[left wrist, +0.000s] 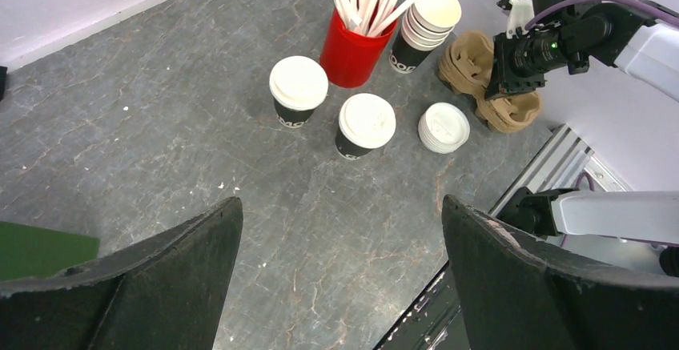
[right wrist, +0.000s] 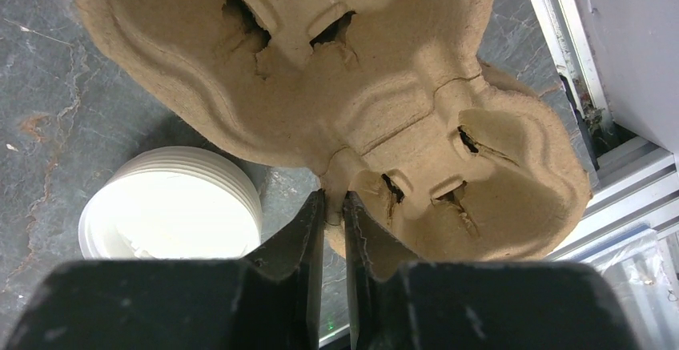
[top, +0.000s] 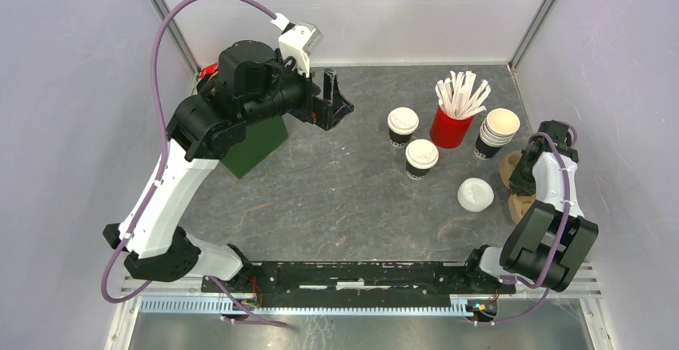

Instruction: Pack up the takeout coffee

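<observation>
Two lidded dark takeout coffee cups stand on the grey table: one farther back, one nearer; both also show in the left wrist view. A brown pulp cup carrier lies at the right edge. My right gripper is shut on the carrier's narrow middle. My left gripper is open and empty, held high at the back left, far from the cups; its fingers frame bare table.
A red cup of white stirrers, a stack of lidless cups and a stack of loose white lids stand near the carrier. A green box sits under the left arm. A metal rail runs along the near edge.
</observation>
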Robot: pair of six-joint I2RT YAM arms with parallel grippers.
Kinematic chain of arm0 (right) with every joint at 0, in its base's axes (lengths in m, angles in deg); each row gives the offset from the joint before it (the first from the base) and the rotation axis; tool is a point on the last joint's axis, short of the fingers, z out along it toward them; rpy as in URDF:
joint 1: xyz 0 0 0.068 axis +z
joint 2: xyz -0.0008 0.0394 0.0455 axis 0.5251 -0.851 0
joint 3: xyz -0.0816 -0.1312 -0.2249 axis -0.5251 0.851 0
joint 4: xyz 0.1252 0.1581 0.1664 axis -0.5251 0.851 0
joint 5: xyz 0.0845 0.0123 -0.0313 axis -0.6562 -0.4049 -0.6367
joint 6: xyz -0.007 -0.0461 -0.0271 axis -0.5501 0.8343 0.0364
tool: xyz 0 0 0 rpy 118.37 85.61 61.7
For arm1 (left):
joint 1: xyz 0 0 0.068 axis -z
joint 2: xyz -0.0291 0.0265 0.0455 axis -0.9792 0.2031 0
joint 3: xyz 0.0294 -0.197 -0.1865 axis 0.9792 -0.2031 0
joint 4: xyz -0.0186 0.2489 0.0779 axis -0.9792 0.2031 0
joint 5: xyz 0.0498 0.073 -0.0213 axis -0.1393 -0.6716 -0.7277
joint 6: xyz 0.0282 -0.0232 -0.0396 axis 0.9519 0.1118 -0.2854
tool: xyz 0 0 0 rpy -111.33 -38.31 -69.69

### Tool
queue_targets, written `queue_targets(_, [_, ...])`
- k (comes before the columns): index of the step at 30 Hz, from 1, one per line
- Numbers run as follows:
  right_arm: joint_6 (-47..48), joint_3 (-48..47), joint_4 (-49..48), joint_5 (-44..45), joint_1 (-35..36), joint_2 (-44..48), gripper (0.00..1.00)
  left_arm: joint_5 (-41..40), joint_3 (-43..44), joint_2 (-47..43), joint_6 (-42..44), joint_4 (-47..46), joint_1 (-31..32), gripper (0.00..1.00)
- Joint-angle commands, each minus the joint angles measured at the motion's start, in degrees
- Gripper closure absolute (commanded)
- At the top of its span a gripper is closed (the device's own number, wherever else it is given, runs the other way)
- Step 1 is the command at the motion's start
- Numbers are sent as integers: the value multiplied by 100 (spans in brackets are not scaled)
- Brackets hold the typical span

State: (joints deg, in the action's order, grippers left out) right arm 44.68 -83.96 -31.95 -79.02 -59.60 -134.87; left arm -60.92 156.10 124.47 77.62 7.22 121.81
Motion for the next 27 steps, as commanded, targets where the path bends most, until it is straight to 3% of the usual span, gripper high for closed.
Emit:
queue_targets(1, [-46, -209, -92, 44, -47, 5, 84, -38, 21, -1, 225, -22, -75, 0])
queue_targets(27, [-61, -220, 4, -168, -46, 262, 76, 118, -87, -139, 198, -38, -73, 0])
